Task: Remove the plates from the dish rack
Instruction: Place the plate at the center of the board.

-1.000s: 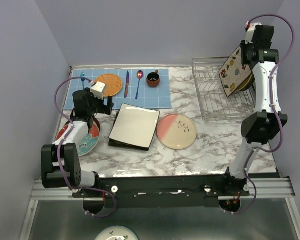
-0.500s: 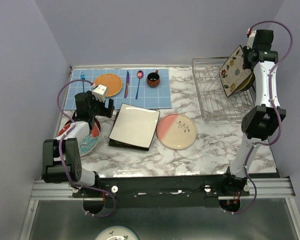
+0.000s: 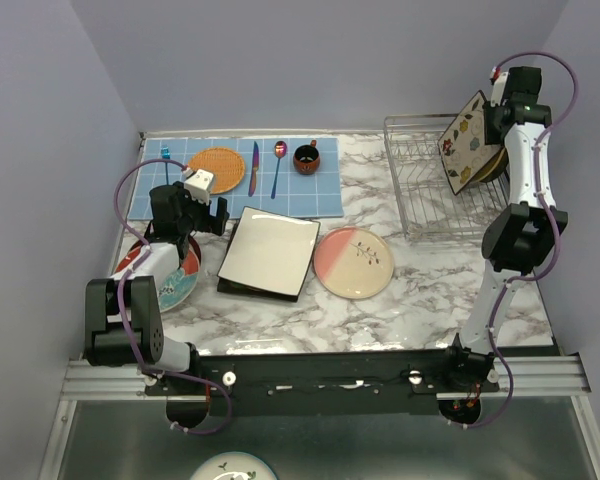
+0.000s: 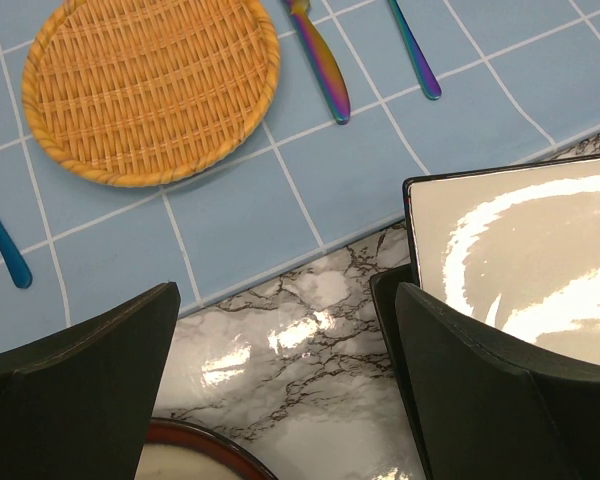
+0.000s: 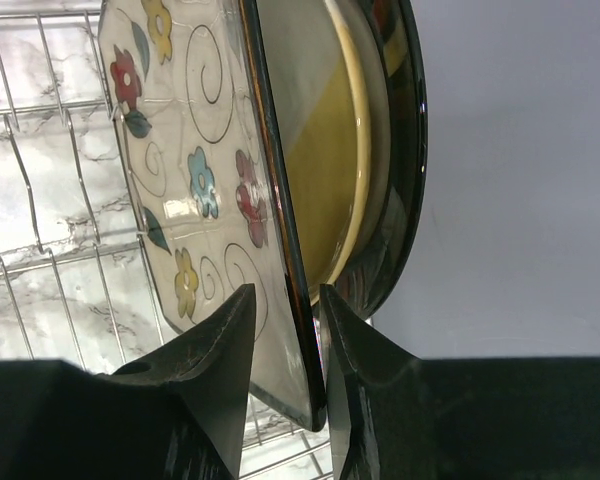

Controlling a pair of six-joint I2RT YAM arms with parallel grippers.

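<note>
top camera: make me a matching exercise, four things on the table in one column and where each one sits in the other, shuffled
Things
1. flowered plate
2. pink and cream plate
3. orange woven mat
4. red-rimmed plate

Places
a. flat on the blue placemat
b. at the left edge of the table, partly under the left arm
c. standing on edge in the dish rack
d. flat on the marble, between the square cream plate and the rack

Pairs: 1-c, 2-d, 3-a, 4-b
</note>
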